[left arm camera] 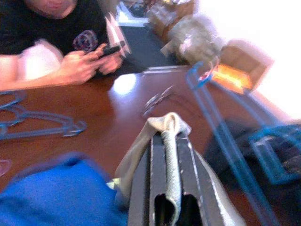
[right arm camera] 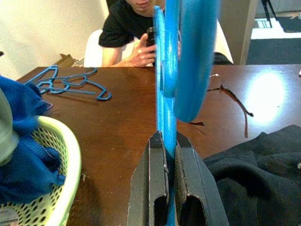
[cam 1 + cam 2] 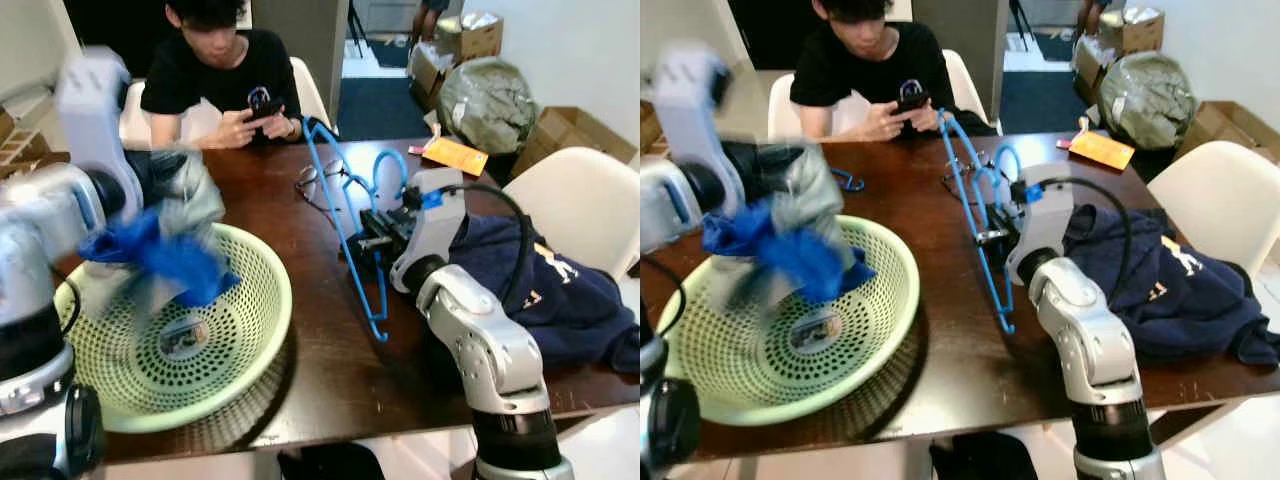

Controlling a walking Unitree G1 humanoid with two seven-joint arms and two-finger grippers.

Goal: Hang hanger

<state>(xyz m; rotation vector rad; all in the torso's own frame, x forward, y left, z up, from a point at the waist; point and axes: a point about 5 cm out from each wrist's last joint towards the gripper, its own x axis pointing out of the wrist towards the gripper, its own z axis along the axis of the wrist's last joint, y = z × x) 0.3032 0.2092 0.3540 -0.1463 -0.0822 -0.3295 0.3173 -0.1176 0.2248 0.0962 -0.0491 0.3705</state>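
My right gripper [image 2: 165,137] is shut on a blue plastic hanger [image 3: 345,240] and holds it upright on edge above the brown table [image 3: 330,370], with the hook away from the person. Raised at the left, my left gripper [image 1: 169,136] is shut on a fold of grey cloth [image 1: 170,123]. That grey garment [image 3: 190,190] and a blue garment [image 3: 165,260] hang from it over a light green perforated basket [image 3: 280,300]. The left arm is blurred.
A person [image 3: 215,70] sits at the far side of the table using a phone. Glasses [image 3: 318,178] lie behind the hanger. A navy hoodie [image 3: 560,290] lies at the right by a white chair [image 3: 590,200]. More blue hangers [image 2: 70,84] lie far left.
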